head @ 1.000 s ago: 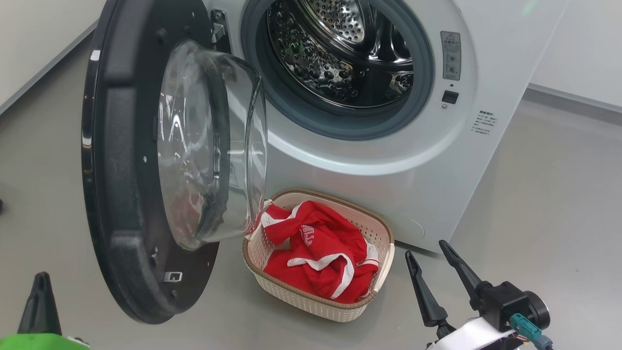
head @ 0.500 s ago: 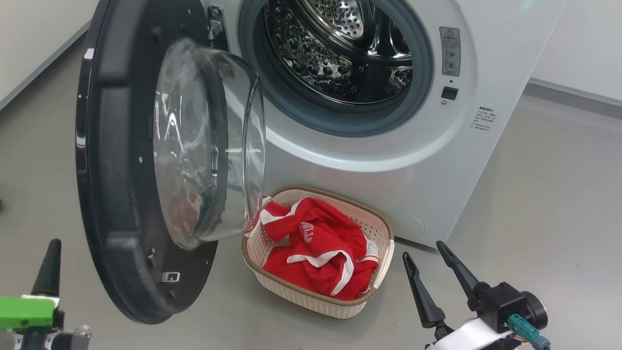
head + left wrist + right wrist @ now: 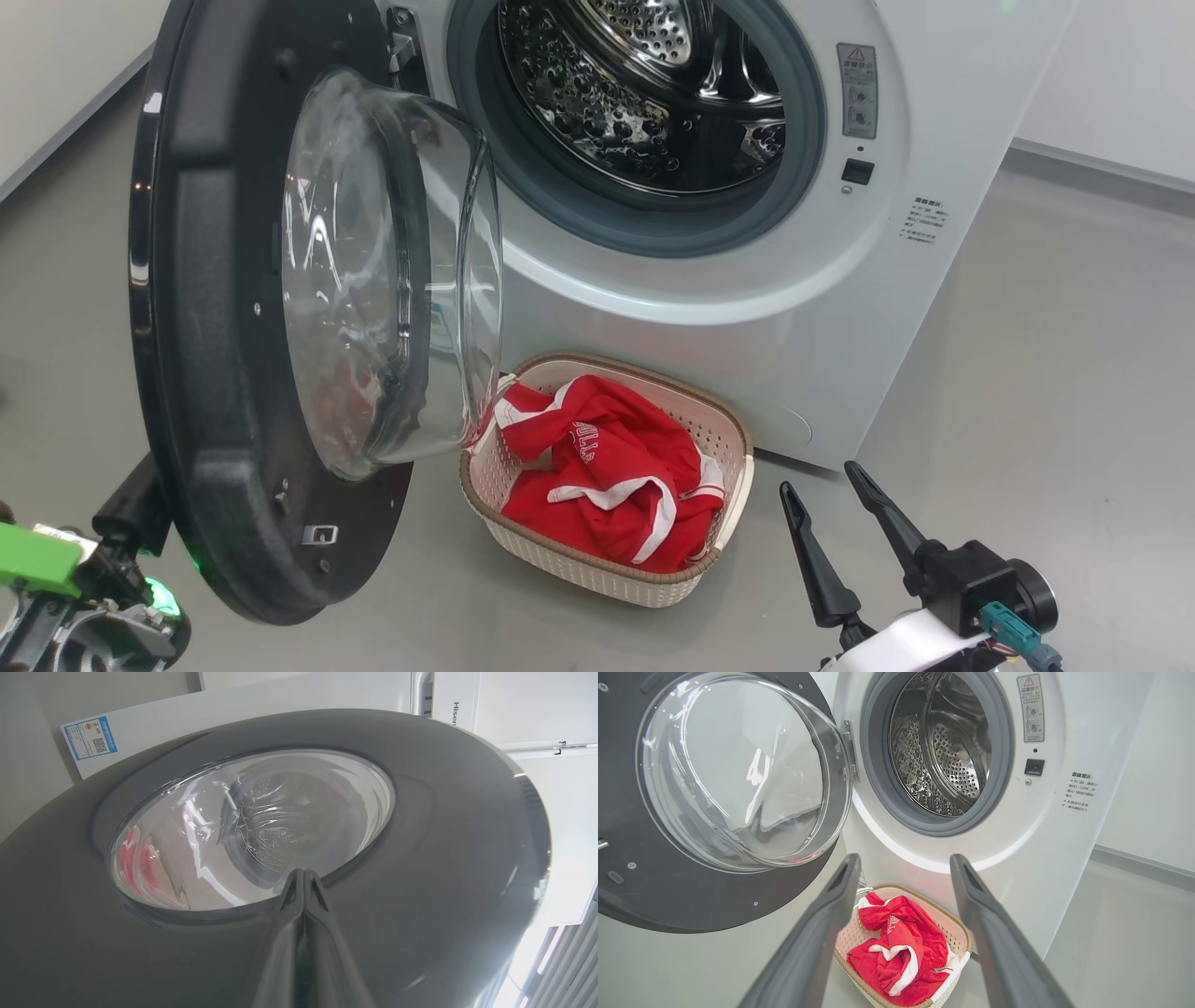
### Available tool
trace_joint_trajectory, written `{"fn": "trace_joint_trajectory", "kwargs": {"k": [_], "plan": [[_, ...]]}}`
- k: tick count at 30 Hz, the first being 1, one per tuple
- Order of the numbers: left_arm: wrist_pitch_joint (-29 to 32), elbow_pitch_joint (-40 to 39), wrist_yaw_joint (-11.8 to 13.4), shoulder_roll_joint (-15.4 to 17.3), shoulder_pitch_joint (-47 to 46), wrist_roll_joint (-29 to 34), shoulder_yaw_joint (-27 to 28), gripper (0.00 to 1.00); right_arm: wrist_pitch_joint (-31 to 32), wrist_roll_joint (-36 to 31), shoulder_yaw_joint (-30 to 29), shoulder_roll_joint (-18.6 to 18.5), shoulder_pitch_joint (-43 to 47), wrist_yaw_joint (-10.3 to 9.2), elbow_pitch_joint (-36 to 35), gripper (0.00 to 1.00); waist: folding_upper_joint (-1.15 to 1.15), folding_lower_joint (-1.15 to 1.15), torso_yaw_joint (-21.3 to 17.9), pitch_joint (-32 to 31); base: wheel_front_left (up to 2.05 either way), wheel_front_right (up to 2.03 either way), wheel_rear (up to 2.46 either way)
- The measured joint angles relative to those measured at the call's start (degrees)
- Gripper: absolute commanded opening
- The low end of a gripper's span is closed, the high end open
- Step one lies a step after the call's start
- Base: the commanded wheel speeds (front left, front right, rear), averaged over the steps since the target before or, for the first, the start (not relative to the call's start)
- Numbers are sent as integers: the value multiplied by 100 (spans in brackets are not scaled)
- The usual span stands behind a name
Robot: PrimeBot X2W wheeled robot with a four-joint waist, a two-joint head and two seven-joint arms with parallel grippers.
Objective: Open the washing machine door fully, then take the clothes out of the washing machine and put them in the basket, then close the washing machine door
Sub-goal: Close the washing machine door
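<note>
Push the large round black-rimmed glass door [image 3: 201,355], hanging open beside the steel drum [image 3: 644,84], at its rigid outer rim, likely heavy, with your left end effector [image 3: 303,873] pressed together; the right end effector [image 3: 822,478] is spread.

The washing machine door [image 3: 219,308] stood swung wide, its black rim nearly edge-on and its clear glass bowl bulging toward the opening. Its outer face lay close before the left tool [image 3: 303,873]. The white washing machine [image 3: 747,308] showed its steel perforated drum [image 3: 635,84] and grey gasket [image 3: 523,177], ahead of and above the right tool [image 3: 820,477]. The cream, brown-rimmed basket [image 3: 738,439] sat on the floor [image 3: 1027,373] by the machine's front, just left of the right tool. The clothes [image 3: 607,485], red with white trim, lay crumpled inside it.
</note>
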Motion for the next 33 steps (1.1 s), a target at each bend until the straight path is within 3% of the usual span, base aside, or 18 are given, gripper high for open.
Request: {"fn": "trace_joint_trajectory", "kwargs": {"k": [15,26,33], "plan": [[1343,-924,225,312,316,-700,-245,0,-1,0,-3,2,-2,-1,29,100,0,0,-11,-19,0,0,0],[1656,-1374,457,305,670,-781,-393,0,-1,-1,59,7,-63,0,42,100,0,0,-199,15,0,0,0],[1756,-1579,466,177,787,-961,-545,0,-1,-1,0,5,-126,-44,54,100,0,0,-484,33,0,0,0]]}}
